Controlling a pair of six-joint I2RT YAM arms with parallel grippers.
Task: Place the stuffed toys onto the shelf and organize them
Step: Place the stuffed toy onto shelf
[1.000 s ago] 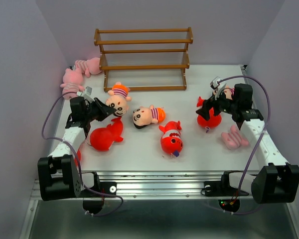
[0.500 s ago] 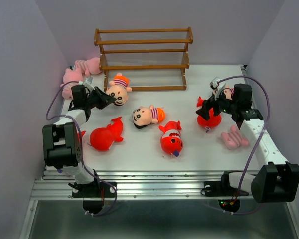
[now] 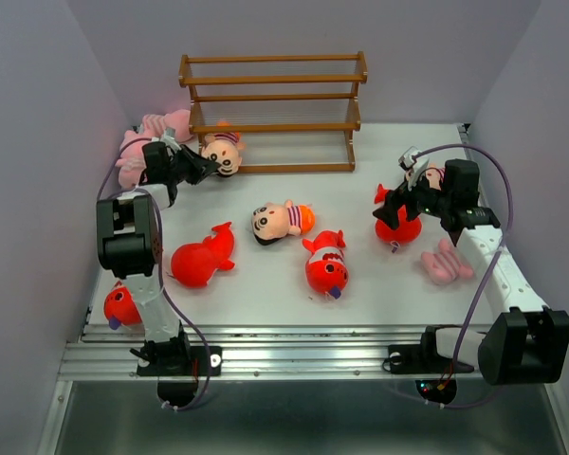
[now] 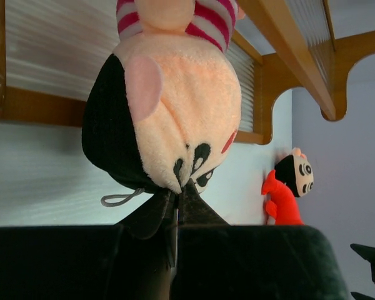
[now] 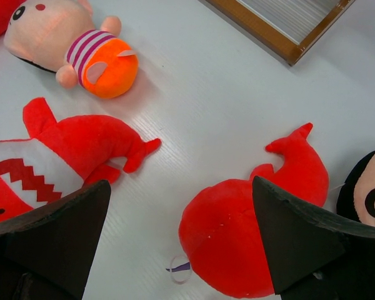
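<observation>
The left arm reaches far forward along the left edge of the white table [image 3: 294,194], its forearm nearly level and its wrist turned inward toward the brown wooden three-tier shelf [image 3: 270,114]. The left gripper [image 3: 201,163] is pinched tight on the face of a black-haired boy doll with a pink-striped shirt [image 3: 223,154]. In the left wrist view the fingertips [image 4: 178,200] meet in the plush right by the doll's eyes. The doll hangs at the left end of the lowest tier, its body toward the rail; whether it rests on the slats I cannot tell.

The right arm is bent at the elbow on the right side, wrist tipped down. The right gripper [image 5: 180,187] has its fingers spread wide and grips nothing, hovering above a plain red-orange plush fish [image 5: 237,244], with a second boy doll's head [image 5: 369,194] just beside it.

On the table lie another boy doll in orange shorts [image 3: 280,220], a white-banded red fish [image 3: 325,265], a red fish [image 3: 201,261], a pink striped frog-like plush [image 3: 446,261] near the right arm, and more pink plush toys [image 3: 147,137] behind the left gripper.
</observation>
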